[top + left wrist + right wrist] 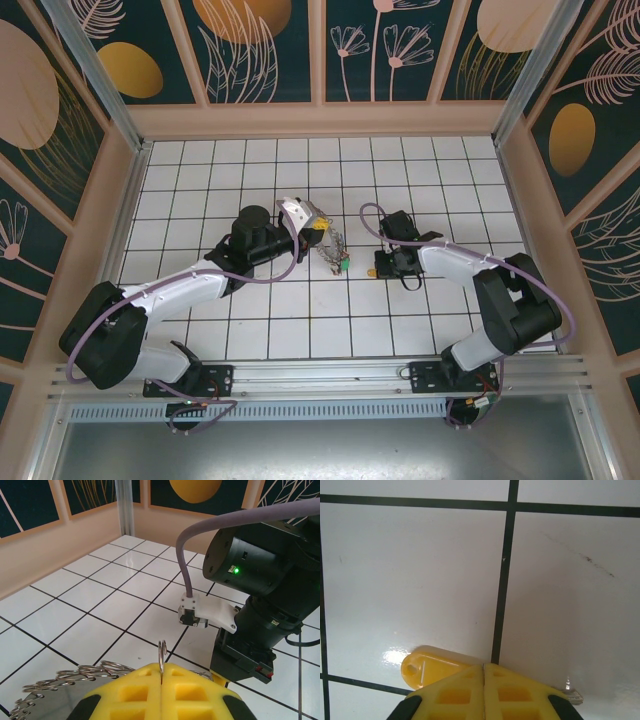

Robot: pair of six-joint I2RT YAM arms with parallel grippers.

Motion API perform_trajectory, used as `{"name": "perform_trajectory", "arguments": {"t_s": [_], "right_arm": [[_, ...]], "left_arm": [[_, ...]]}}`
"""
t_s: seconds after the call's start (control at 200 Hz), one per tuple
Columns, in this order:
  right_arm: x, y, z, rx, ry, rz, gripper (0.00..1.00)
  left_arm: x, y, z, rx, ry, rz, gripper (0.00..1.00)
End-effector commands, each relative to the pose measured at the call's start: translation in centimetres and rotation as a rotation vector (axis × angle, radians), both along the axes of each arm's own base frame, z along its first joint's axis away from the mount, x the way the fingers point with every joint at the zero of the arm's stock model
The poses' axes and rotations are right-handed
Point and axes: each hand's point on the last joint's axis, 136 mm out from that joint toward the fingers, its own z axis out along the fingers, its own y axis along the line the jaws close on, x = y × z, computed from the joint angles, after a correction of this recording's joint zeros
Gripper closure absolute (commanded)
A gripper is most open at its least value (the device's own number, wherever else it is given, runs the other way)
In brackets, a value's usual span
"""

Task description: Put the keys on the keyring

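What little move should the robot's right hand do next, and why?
Probably lift straight up. The right gripper looks shut on the small silvery key with the yellow plastic tag, low on the white tiled table, while the left gripper pinches the thin round metal keyring, ready nearby.

The keyring [331, 250] is a thin silvery wire loop hung with a string of small split rings and a green tag, near the middle of the tiled table. Seen from the left wrist, its wire stands upright out of the seam of the closed left gripper [161, 680], which pinches it. A row of small split rings [85, 672] fans out to the left. A separate key lies flat on a white tile. Its yellow tag [427, 667] and silvery tip [572, 696] stick out on either side from under the closed right gripper [484, 682].
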Motion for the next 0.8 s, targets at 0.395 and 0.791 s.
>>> {"name": "perform_trajectory", "arguments": {"t_s": [0.395, 0.791], "right_arm": [[2.3, 2.2, 12.9, 0.213, -0.500, 0.115, 1.00], [0.6, 2.9, 20.7, 0.289, -0.880, 0.320, 1.00]], "left_arm": [[0.2, -0.4, 3.6, -0.078, -0.079, 0.000, 1.00], [0.1, -0.3, 4.8, -0.112, -0.096, 0.003, 1.00]]}}
